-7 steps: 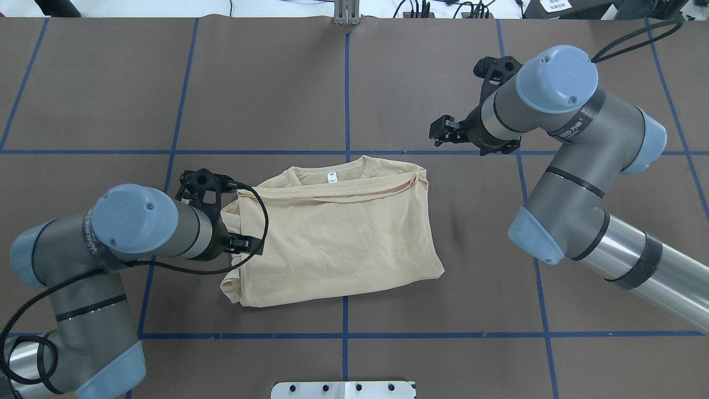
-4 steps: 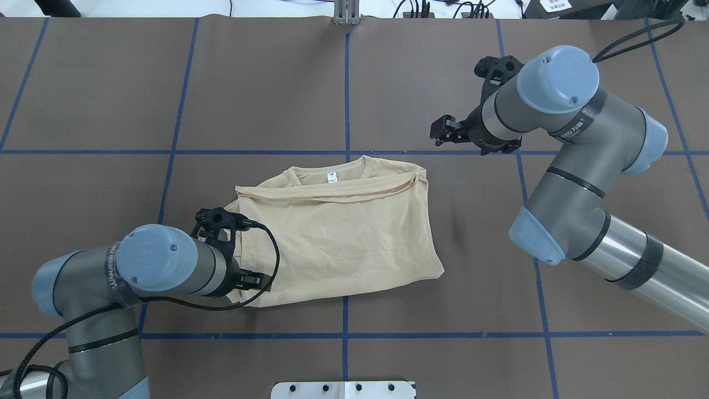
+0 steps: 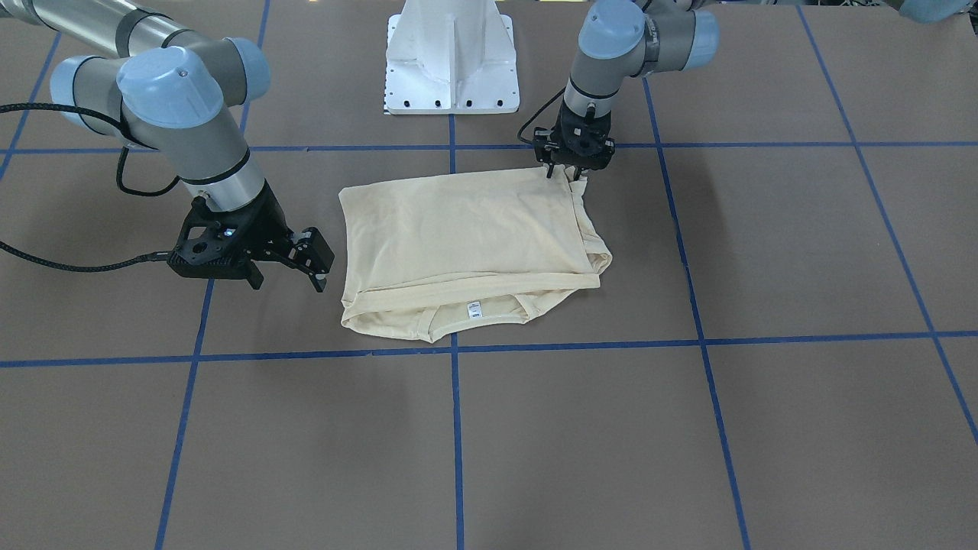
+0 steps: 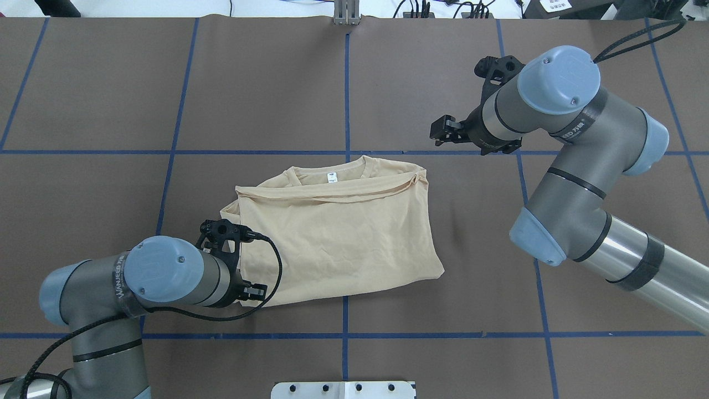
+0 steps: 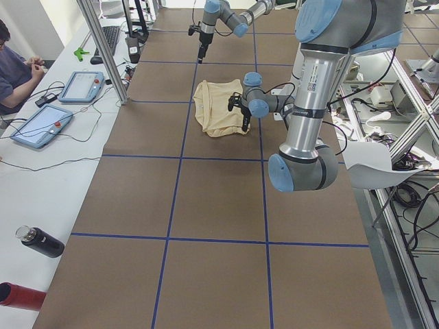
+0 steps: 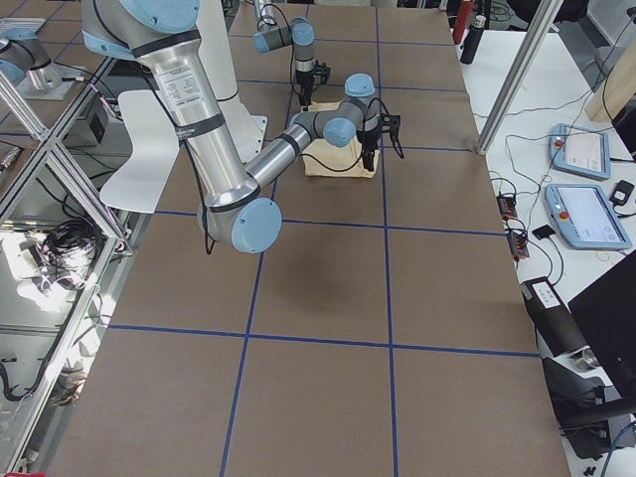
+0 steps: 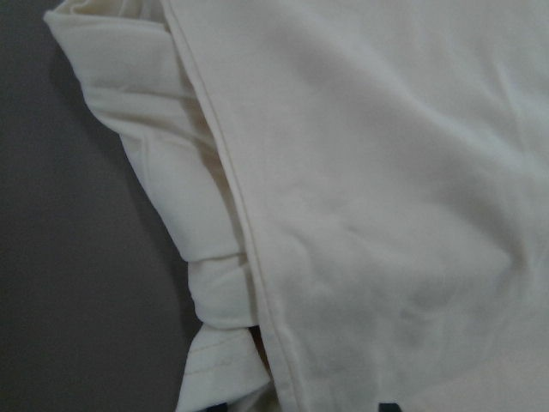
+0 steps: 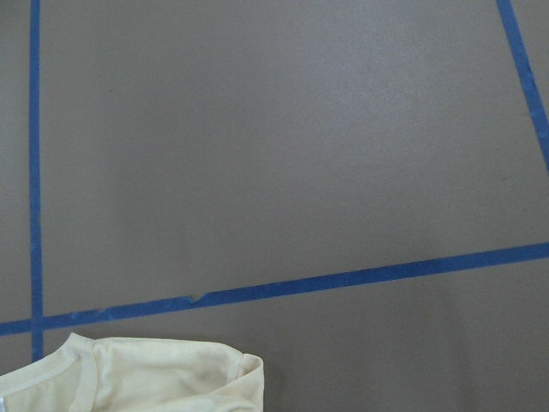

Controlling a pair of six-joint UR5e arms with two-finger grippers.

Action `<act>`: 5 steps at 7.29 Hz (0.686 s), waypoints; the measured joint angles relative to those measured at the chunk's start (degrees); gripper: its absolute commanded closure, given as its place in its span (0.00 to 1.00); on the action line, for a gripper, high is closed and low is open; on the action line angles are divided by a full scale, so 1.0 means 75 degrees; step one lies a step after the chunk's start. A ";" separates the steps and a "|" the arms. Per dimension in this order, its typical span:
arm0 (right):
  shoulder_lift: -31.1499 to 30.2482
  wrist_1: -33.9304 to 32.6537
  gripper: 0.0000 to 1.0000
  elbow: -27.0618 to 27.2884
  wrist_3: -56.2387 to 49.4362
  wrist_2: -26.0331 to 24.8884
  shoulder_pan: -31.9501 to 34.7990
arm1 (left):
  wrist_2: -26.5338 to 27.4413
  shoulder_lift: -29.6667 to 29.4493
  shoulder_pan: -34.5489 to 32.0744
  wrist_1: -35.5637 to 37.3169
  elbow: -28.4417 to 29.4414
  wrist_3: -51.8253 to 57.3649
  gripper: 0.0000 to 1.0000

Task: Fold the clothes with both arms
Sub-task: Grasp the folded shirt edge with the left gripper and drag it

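Lining up corners for the next fold

My left gripper (image 3: pixel 569 169) sits at the cream T-shirt's (image 4: pixel 343 238) near-left corner; pinched or not, I cannot tell. The shirt lies mid-way across the table (image 4: pixel 111 83), sleeves tucked in, lightly wrinkled. My right gripper (image 3: pixel 289 283) hangs spread and empty beside the far-right corner, which I judge it must take next.

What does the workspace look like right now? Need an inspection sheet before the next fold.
surface: brown mat with a blue tape grid, lying flat.
job's things: T-shirt partly folded near centre; neck label showing at its far edge; layers bunched on the robot's left.
clutter: nothing seen.
grippers: left gripper down at the shirt's near corner, open or shut unclear; right gripper open, hovering clear of the shirt.
cables: left wrist cable loops over the shirt's edge.
surroundings: white base mount; beside the table, teach pendants, black bottle, a seated person.
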 measured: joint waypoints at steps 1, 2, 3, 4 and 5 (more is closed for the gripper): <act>-0.0001 0.0000 0.00 0.0000 -0.0001 -0.0001 0.0000 | -0.0001 -0.0005 0.0015 0.0000 0.0011 0.0001 1.00; 0.0001 0.0003 0.00 0.0000 -0.0001 -0.0004 -0.0004 | 0.0004 -0.0011 0.0023 0.0003 0.0002 0.0003 1.00; 0.0003 0.0008 0.00 -0.0003 -0.0001 -0.0009 -0.0008 | 0.0014 -0.0010 0.0019 0.0020 -0.0035 0.0028 1.00; 0.0004 0.0010 0.00 -0.0006 -0.0001 -0.0015 -0.0010 | 0.0019 -0.0006 -0.0007 0.0061 -0.0084 0.0066 1.00; 0.0004 0.0014 0.00 -0.0014 -0.0001 -0.0020 -0.0016 | 0.0024 -0.0004 -0.0093 0.0127 -0.0087 0.0106 1.00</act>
